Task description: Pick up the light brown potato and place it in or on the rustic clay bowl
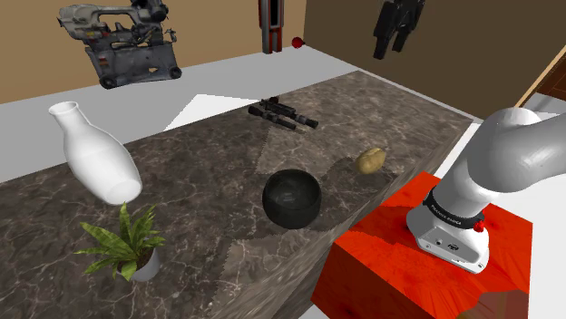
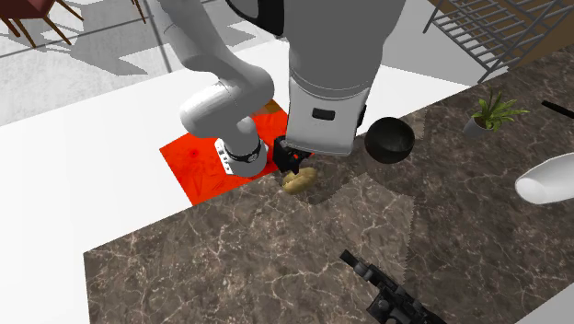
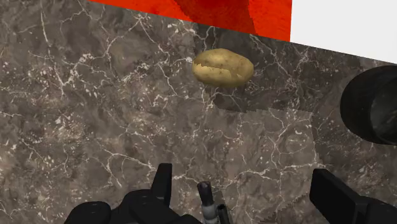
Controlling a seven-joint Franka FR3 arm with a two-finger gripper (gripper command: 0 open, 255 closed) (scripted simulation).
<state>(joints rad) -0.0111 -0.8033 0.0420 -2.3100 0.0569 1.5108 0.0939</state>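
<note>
The gripper [image 1: 397, 32] hangs high above the table [image 1: 209, 163], and from the wrist view its two black fingers [image 3: 162, 181] stand wide apart, gripping nothing at all. Down below, the light brown potato [image 3: 222, 67] lies on the dark marble top, close to the edge by the red stand [image 1: 408, 236]. The bowl [image 1: 292, 198], dark and round, sits near the potato without touching it. Further along stand a white vase [image 1: 95, 154] and a small potted plant [image 1: 122, 245].
</note>
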